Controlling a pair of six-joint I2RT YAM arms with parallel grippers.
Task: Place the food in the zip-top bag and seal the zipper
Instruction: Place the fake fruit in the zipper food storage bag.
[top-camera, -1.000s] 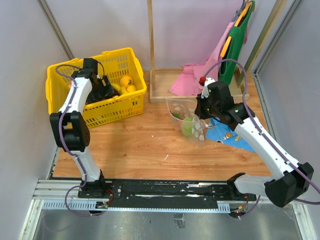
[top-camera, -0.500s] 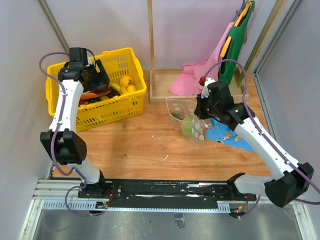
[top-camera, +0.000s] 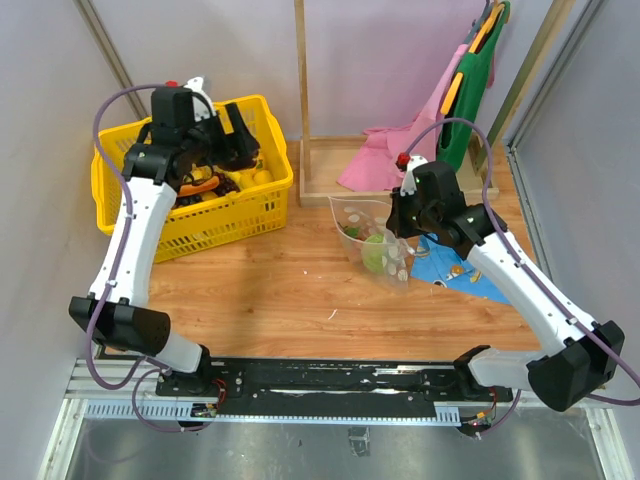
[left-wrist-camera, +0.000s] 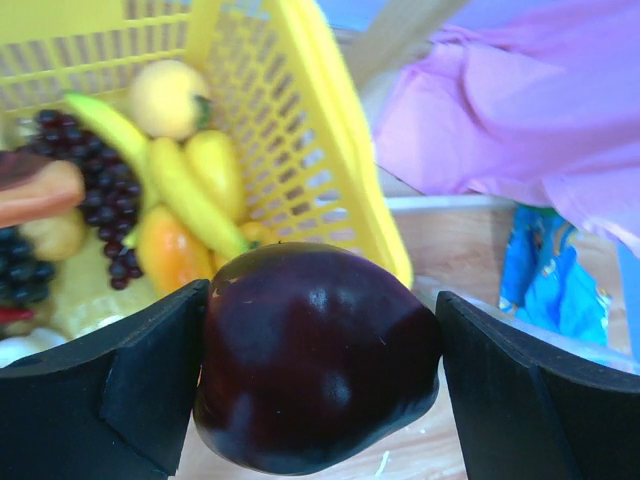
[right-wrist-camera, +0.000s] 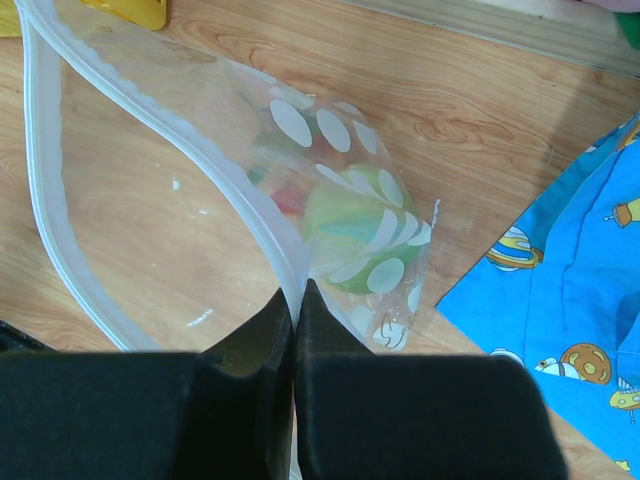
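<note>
the left gripper has come up out of the yellow basket, clamped on the dark purple piece. next it can go to the zip-top bag, at 4 o'clock from the basket. the right gripper stays pinched on the zipper. a green round one is inside. i see no words to read.

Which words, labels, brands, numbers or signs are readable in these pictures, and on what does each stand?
No text can be read anywhere. The zip-top bag has white dots but no letters, the blue cloth only small cartoon pictures; the yellow basket and the dark purple piece show no label.
</note>
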